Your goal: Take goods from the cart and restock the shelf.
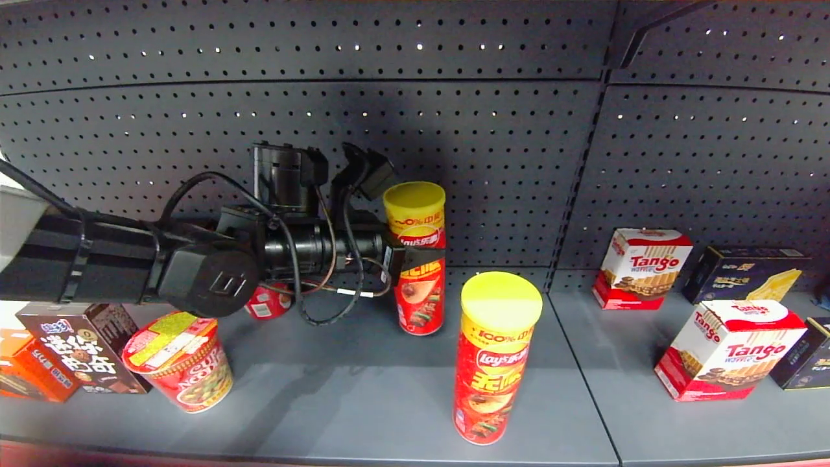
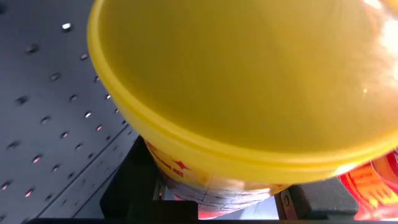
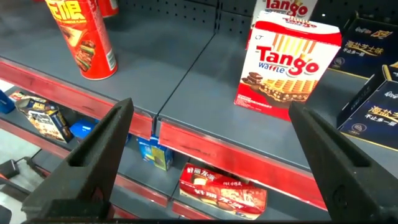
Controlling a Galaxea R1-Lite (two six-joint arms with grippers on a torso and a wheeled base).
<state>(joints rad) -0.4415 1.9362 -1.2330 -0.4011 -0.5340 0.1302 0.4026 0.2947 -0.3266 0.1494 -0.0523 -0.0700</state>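
At the back of the grey shelf [image 1: 363,395] a red chips can with a yellow lid [image 1: 421,305] stands upright. My left gripper [image 1: 403,259] comes in from the left and is shut on the can's middle. In the left wrist view the can's lid [image 2: 249,74] looms close, with a dark finger [image 2: 134,186] on either side below it. A second, identical chips can [image 1: 496,357] stands free nearer the front edge, also seen as the can [image 3: 84,37]. My right gripper [image 3: 211,112] hangs open with nothing between its fingers, in front of the shelf edge.
A cup of noodles [image 1: 181,363] and snack boxes [image 1: 84,350] stand at the left, a small red cup [image 1: 267,301] behind the arm. Wafer boxes [image 1: 642,266] [image 1: 729,350] and dark boxes [image 1: 746,272] fill the right bay. The lower shelf holds packets [image 3: 221,190]. A pegboard [image 1: 454,130] backs the shelf.
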